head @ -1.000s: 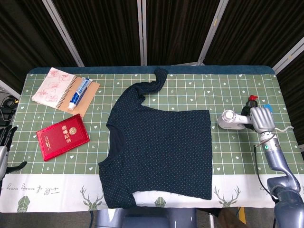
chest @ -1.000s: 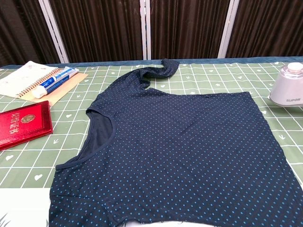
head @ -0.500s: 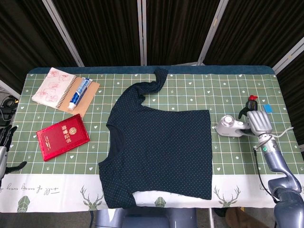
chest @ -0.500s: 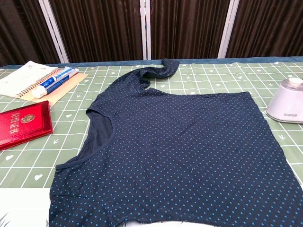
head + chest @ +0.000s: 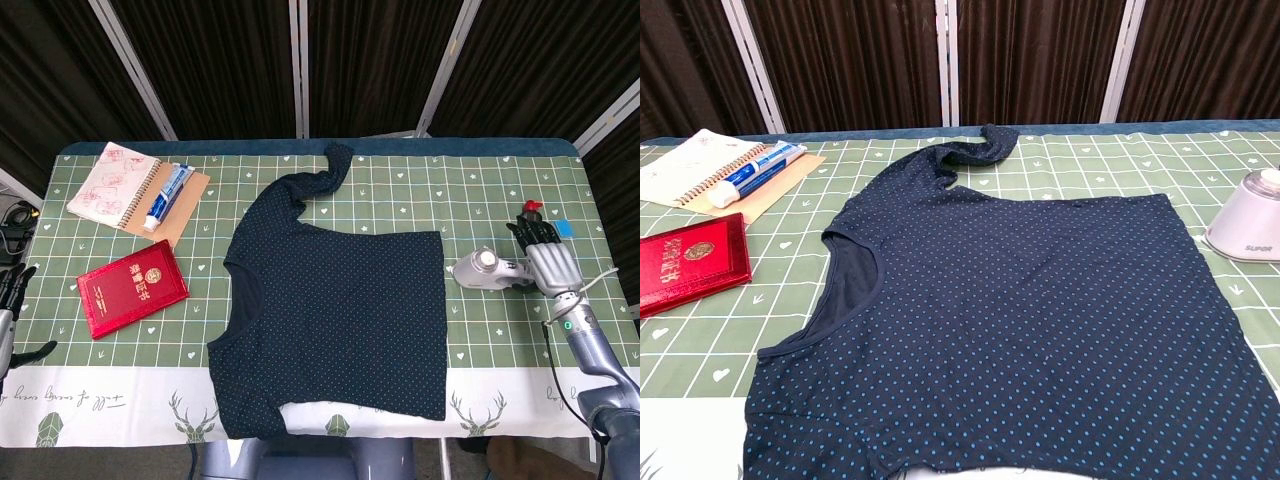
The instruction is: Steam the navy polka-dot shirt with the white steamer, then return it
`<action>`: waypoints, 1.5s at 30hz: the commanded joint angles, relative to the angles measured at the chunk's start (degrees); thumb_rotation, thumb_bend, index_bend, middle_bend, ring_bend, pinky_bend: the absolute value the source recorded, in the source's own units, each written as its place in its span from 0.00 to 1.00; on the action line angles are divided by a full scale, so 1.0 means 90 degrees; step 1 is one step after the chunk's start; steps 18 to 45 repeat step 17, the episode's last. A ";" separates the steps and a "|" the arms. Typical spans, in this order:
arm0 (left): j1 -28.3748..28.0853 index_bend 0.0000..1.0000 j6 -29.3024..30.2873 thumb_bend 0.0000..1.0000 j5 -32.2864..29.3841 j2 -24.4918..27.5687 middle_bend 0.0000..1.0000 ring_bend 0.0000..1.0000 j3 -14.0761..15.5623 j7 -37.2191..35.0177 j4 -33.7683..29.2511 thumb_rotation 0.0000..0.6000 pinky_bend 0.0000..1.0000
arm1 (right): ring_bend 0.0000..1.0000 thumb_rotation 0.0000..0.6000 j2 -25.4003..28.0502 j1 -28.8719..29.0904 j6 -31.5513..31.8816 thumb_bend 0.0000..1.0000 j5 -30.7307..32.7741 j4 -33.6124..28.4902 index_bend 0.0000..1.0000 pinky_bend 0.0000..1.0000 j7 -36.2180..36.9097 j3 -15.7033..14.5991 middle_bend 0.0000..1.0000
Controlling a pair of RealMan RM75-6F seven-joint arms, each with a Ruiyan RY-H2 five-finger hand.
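Observation:
The navy polka-dot shirt (image 5: 335, 310) lies flat in the middle of the table, one sleeve (image 5: 336, 165) bunched toward the far edge; in the chest view the shirt (image 5: 1020, 330) fills the foreground. The white steamer (image 5: 484, 270) stands just right of the shirt's right edge, and my right hand (image 5: 545, 260) is open at its handle from the right. In the chest view the steamer (image 5: 1250, 222) shows at the right border, with the hand out of frame. My left hand (image 5: 12, 295) hangs off the table's left edge, its dark fingers spread and holding nothing.
A spiral notebook (image 5: 115, 186) and a toothpaste tube (image 5: 168, 196) on brown card lie at the back left. A red booklet (image 5: 132, 287) lies left of the shirt. A red-capped item (image 5: 531, 209) and a blue tag (image 5: 563, 227) sit behind my right hand.
My right hand has carried the steamer toward the near side and slightly left, closer to the shirt's right edge. The shirt and the left hand have not moved.

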 commanded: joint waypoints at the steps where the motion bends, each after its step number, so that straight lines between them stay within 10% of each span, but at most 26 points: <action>1: 0.0039 0.00 0.0068 0.00 0.0052 0.0049 0.00 0.00 0.0005 -0.0068 -0.0027 1.00 0.00 | 0.00 1.00 0.0957 -0.0427 0.0582 0.00 0.0236 -0.1703 0.00 0.00 -0.1270 0.0171 0.00; 8: 0.0093 0.00 0.0198 0.00 0.0231 0.0106 0.00 0.00 0.0019 -0.0230 0.0009 1.00 0.00 | 0.00 1.00 0.2722 -0.1254 0.1693 0.00 0.0597 -0.5521 0.00 0.00 -0.2886 0.0337 0.00; 13: 0.0157 0.00 0.0302 0.00 0.0422 0.0129 0.00 0.00 0.0081 -0.0385 0.0003 1.00 0.00 | 0.00 1.00 0.3117 -0.1831 0.2409 0.00 0.0824 -0.6900 0.00 0.00 -0.3888 0.0280 0.00; 45: 0.0197 0.00 0.0343 0.00 0.0558 0.0189 0.00 0.00 0.0135 -0.0515 -0.0003 1.00 0.00 | 0.00 1.00 0.3066 -0.2092 0.2793 0.00 0.0697 -0.7238 0.00 0.00 -0.4073 0.0212 0.00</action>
